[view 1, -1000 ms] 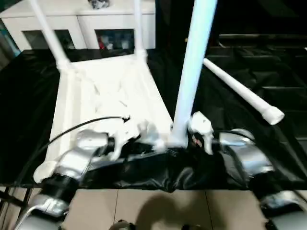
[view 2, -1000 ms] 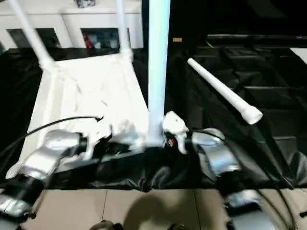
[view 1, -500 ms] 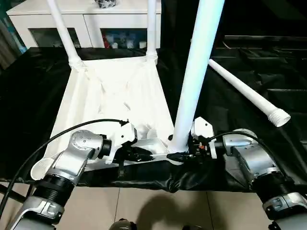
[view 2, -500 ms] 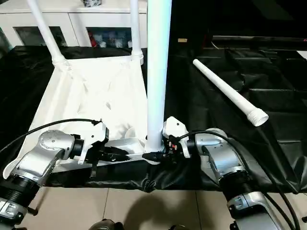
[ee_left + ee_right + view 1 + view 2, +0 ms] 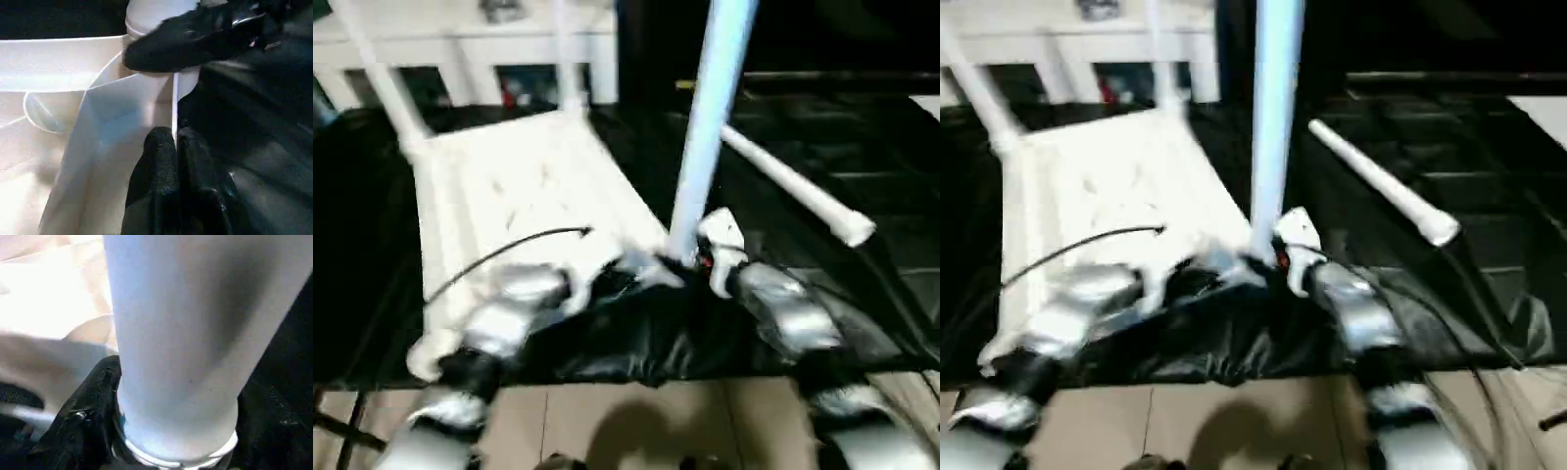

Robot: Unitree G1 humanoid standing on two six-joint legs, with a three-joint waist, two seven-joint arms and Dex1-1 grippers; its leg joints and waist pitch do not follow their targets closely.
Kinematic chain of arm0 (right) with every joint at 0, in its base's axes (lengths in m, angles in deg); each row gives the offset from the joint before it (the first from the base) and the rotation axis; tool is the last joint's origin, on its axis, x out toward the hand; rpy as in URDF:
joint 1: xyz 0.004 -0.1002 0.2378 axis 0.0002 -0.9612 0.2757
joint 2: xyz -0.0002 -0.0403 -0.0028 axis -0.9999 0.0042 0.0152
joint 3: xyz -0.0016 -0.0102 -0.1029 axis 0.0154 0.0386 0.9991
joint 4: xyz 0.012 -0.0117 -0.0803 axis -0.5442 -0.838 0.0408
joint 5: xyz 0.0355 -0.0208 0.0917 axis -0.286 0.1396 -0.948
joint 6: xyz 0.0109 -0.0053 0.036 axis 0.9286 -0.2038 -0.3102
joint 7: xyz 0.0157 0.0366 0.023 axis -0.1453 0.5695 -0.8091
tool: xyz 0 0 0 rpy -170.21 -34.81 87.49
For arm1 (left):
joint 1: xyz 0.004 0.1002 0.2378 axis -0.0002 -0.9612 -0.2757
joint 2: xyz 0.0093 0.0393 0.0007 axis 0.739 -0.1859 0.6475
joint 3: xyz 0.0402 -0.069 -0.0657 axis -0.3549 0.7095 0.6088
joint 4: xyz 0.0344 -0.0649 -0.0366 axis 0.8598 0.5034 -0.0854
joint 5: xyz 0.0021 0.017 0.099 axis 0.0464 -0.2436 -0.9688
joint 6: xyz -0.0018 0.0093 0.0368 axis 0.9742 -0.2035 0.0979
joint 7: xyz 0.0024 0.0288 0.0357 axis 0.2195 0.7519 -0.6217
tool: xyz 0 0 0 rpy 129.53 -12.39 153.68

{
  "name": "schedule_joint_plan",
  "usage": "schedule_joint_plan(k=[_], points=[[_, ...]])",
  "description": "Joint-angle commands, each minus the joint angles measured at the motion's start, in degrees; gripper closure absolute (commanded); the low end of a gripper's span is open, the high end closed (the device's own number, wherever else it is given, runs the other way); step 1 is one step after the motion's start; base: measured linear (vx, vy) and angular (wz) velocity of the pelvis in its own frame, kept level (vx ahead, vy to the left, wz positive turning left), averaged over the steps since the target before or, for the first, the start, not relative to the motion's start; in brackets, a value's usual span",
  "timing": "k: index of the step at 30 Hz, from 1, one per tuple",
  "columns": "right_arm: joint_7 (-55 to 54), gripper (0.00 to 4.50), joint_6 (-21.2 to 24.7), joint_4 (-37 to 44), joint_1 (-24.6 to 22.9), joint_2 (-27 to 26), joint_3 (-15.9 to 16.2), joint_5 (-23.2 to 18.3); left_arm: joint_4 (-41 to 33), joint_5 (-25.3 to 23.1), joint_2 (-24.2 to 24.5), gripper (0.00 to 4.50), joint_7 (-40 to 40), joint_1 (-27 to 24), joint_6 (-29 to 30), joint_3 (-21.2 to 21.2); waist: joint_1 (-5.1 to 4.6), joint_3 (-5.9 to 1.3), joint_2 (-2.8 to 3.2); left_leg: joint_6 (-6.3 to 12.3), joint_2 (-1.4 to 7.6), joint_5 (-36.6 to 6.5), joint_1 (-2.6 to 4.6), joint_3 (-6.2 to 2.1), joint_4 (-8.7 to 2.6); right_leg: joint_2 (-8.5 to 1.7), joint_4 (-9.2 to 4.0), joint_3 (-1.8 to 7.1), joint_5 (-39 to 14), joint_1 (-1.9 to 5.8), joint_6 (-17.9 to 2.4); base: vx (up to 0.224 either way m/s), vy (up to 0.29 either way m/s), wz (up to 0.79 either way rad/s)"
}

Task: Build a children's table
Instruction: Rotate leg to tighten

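Upturned tabletop (image 5: pixel 509 186) — upright leg (image 5: pixel 705 127) in near corner socket, right hand (image 5: pixel 146 440) gripping it

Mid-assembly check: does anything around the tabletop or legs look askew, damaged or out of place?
Nothing looks damaged. The tabletop lies underside up with two legs standing at its far corners. The right end effector grips a third leg, roughly upright at the near right corner. A fourth leg lies loose on the black sheet to the right, not yet fitted.
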Motion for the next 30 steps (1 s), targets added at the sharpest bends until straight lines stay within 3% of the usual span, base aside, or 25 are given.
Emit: schedule_joint_plan(k=[1, 4, 5, 7, 13, 18, 23, 24, 28, 30], points=[[-2.3, 1.76, 1.2, -1.5, 0.9, -4.1, 2.4, -0.1, -0.2, 1.4, -4.0, 4.50, 4.5, 2.0, -0.2, -0.3, -0.03, -3.90, -0.72, 0.20, 2.53, -21.2, 1.41, -1.78, -4.35, -3.27, -5.00, 1.96, -27.7, 1.87, -7.6, 0.000, 0.000, 0.00], [-6.9, 1.76, -0.3, -3.1, 1.7, -6.9, 0.5, 1.3, 1.1, 0.0, -6.7, 4.50, 7.8, 2.6, -0.2, -0.1, 0.26, -4.20, -0.35, 0.64, 2.57, -20.2, 1.39, -1.72, -4.32, -3.09, -4.65, 1.97, -23.9, 1.96, -8.6, 0.000, 0.000, 0.00], [-7.3, 1.41, -0.7, -3.4, 1.8, -7.3, 0.2, 1.2, 1.2, -0.3, -6.9, 4.50, 7.9, 2.6, -0.3, -0.2, 0.20, -4.23, -0.36, 0.83, 2.62, -19.9, 1.30, -1.66, -4.34, -3.11, -4.59, 2.07, -22.9, 2.00, -8.9, 0.000, 0.000, 0.00], [-7.0, 1.20, -1.7, -3.4, 1.8, -7.8, 0.6, 0.8, 1.3, -0.8, -7.2, 4.50, 7.3, 2.4, -1.7, -1.4, 0.32, -4.34, -0.42, 1.56, 2.63, -18.5, 1.12, -1.59, -4.27, -3.13, -4.24, 2.09, -19.8, 2.26, -9.8, 0.000, 0.000, 0.00], [-4.2, 0.72, -2.7, -1.5, 1.4, -6.5, 2.2, 1.2, -0.5, 0.5, -5.6, 4.50, 3.0, 1.3, -3.5, -2.1, 0.26, -4.21, -0.30, 1.82, 2.69, -19.2, 1.08, -1.64, -4.38, -3.18, -4.30, 1.99, -21.0, 2.41, -9.8, 0.000, 0.000, 0.00], [8.0, 0.72, -5.1, 1.8, 0.2, -0.9, 5.2, 1.7, -4.7, 3.0, -0.9, 4.50, -6.5, -1.4, -5.5, -2.3, 0.25, -4.20, -0.34, 2.40, 2.84, -19.3, 0.96, -1.59, -4.38, -3.29, -4.09, 2.12, -19.8, 2.53, -10.3, 0.000, 0.000, 0.00], [16.4, 0.72, -6.4, 3.7, -1.1, 2.7, 7.1, 1.0, -6.2, 4.4, 1.5, 4.50, -10.5, -2.2, -5.8, -2.1, 0.61, -4.12, -0.23, 2.28, 3.02, -19.6, 1.12, -1.56, -4.47, -3.18, -4.01, 2.09, -20.5, 2.52, -10.5, 0.000, 0.000, 0.00], [22.6, 0.72, -6.8, 5.5, -2.1, 5.2, 8.3, 0.1, -6.9, 5.2, 2.9, 4.50, -12.9, -2.5, -5.8, -1.9, 0.61, -4.08, -0.47, 2.44, 3.05, -19.5, 1.10, -1.54, -4.49, -3.05, -3.85, 2.08, -19.7, 2.62, -10.8, 0.000, 0.000, 0.00], [29.6, 0.72, -6.0, 8.3, -3.1, 7.8, 9.4, -1.7, -7.8, 6.1, 5.0, 4.50, -16.3, -3.0, -6.2, -1.9, 1.21, -4.19, -0.48, 3.55, 3.18, -17.5, 0.99, -1.29, -4.29, -3.12, -3.55, 2.21, -18.1, 2.60, -11.4, 0.000, 0.000, 0.00], [34.1, 0.72, -5.8, 9.7, -3.6, 9.4, 10.4, -2.5, -8.4, 6.6, 6.6, 4.50, -18.9, -3.2, -6.5, -1.8, 1.52, -4.15, -0.53, 3.44, 3.16, -17.8, 1.12, -1.26, -4.19, -3.23, -3.71, 2.18, -19.9, 2.50, -11.2, 0.000, 0.000, 0.00]])
